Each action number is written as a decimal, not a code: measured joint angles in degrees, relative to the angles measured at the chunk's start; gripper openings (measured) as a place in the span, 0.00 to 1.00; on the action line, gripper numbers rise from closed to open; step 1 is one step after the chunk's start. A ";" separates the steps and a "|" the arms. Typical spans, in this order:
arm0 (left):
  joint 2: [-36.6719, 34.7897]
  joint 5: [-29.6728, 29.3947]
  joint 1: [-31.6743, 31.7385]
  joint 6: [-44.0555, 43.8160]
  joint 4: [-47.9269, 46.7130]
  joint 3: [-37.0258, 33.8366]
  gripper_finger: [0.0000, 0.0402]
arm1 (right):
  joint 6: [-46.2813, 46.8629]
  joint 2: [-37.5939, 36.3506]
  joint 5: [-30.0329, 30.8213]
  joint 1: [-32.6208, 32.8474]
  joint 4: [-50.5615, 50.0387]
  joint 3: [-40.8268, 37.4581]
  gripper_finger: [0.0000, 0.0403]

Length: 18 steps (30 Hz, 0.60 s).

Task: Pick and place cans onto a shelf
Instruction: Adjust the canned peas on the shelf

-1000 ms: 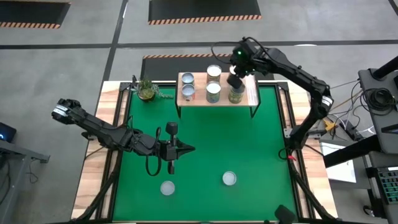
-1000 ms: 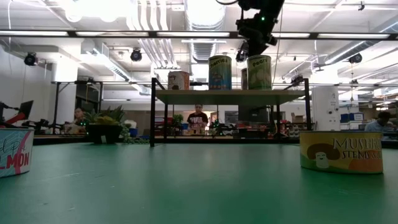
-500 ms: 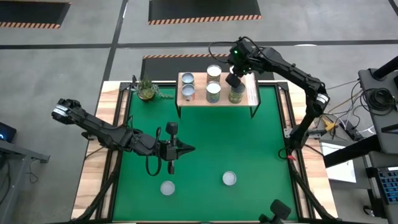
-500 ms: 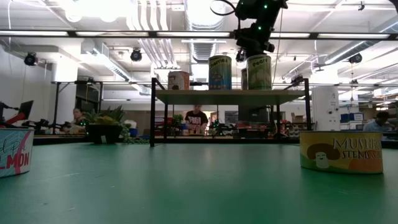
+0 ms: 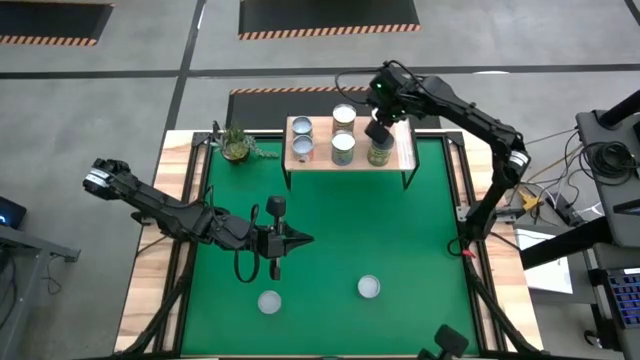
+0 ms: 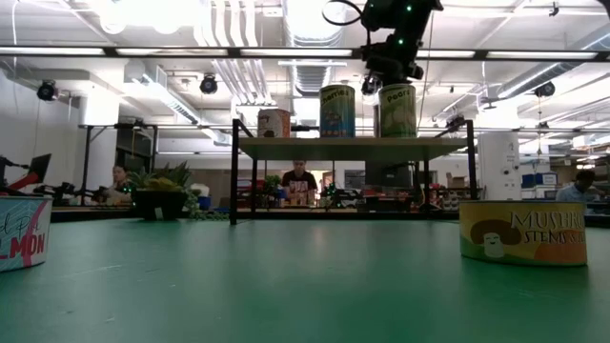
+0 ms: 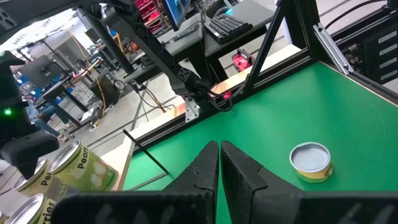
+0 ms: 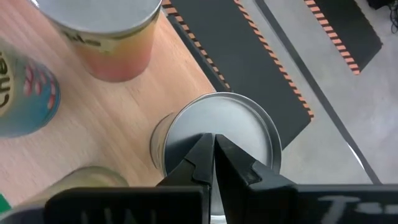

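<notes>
**Right gripper over the shelf, fingers pressed together and empty**

The right gripper hangs above the shelf at upper centre of the high view, jaws together, holding nothing. In its wrist view a can sits directly beneath the fingertips. Best to lift straight up before swinging away, so the cans nearby aren't clipped.

The shelf carries about six cans. Two more stand on the table at lower centre: one left, one right. The left gripper, also closed and empty, waits mid-table.
</notes>
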 joint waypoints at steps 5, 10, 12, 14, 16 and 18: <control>-0.02 0.00 0.00 0.00 0.00 0.00 0.00 | 0.49 -0.28 -0.21 0.01 -1.30 0.00 0.02; 0.00 -0.02 0.02 0.00 0.00 0.00 0.00 | 1.01 -0.39 -4.40 -0.01 -1.53 0.00 0.02; -0.01 -0.02 0.01 0.00 0.00 0.00 0.00 | 1.52 -0.39 -4.55 0.28 -1.54 0.00 0.02; 0.00 0.00 0.00 0.00 0.00 0.00 0.00 | 1.54 -0.39 -4.64 0.36 -1.54 0.00 0.02; 0.00 -0.01 0.01 0.00 0.00 0.00 0.00 | 1.56 -0.39 -4.71 0.39 -1.54 -0.02 0.02; 0.00 0.00 0.02 0.00 0.00 0.00 0.00 | 1.56 -0.41 -4.71 0.43 -1.54 -0.02 0.02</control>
